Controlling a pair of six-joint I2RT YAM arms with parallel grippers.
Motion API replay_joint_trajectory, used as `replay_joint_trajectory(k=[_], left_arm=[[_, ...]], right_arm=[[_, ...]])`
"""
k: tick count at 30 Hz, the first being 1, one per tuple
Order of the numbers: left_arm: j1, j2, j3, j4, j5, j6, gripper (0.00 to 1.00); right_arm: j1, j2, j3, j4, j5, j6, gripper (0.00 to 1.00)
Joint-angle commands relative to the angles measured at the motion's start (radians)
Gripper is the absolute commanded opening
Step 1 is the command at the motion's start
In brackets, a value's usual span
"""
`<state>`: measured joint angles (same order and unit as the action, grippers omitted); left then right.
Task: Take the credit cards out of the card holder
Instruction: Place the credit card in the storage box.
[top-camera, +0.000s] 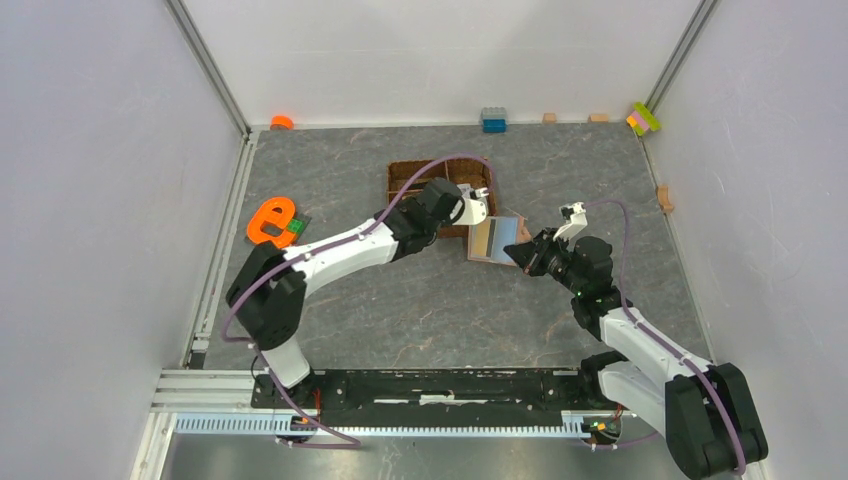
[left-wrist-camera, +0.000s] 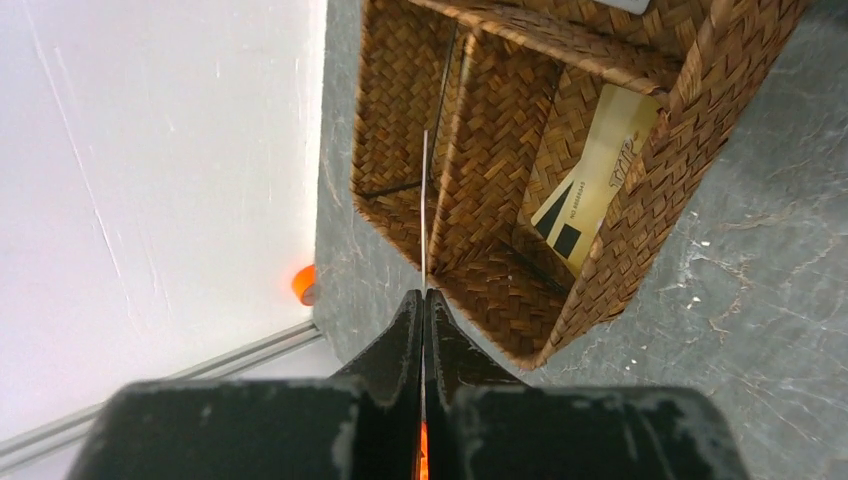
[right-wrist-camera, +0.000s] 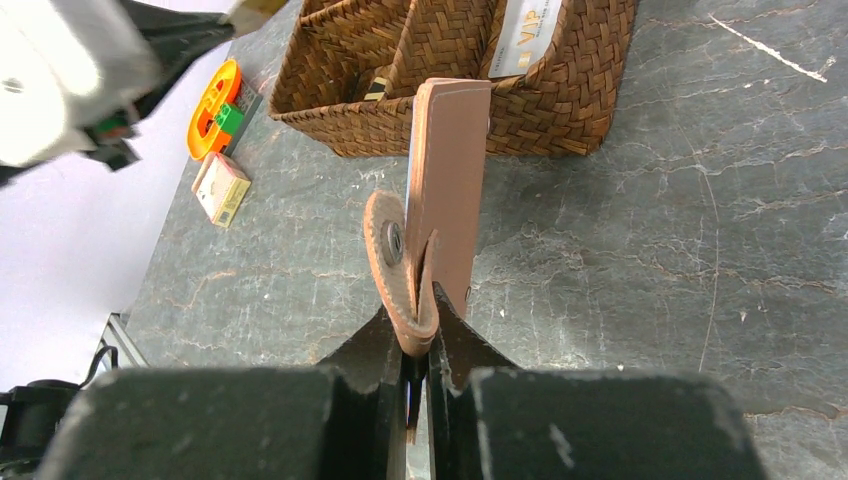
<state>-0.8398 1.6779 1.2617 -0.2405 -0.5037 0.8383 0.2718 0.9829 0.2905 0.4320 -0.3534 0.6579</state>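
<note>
Over basket (left-wrist-camera: 660, 190): left fingers (left-wrist-camera: 405, 340) pinch edge-on card (left-wrist-camera: 425, 210) | gold card (left-wrist-camera: 595, 170) lies inside | right fingers (right-wrist-camera: 375, 345) clamp card holder (right-wrist-camera: 450, 180)

Woven wicker basket (left-wrist-camera: 690, 130), matt leathery card holder (right-wrist-camera: 450, 170) (smooth)

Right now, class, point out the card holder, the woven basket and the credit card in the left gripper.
card holder (right-wrist-camera: 452, 170): right wrist view, flat outer face.
woven basket (left-wrist-camera: 650, 215): left wrist view, outer side wall.
held credit card (left-wrist-camera: 425, 205): left wrist view, thin edge.
</note>
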Motion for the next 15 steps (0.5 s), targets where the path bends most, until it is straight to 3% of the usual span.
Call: replay_joint_trajectory(k=[1,15], left_arm=[[0.009,0.057,0.025,0.099,-0.066,0.112,0.02],[0.052,0.226,0.095,0.117,-0.037,0.145,0.02]], right_arm=[[-0.010,-0.007,-0.001,0.076,0.000,0.012,0.00],[-0.022,-0.010,-0.013,0.096,-0.021,0.031,0.00]])
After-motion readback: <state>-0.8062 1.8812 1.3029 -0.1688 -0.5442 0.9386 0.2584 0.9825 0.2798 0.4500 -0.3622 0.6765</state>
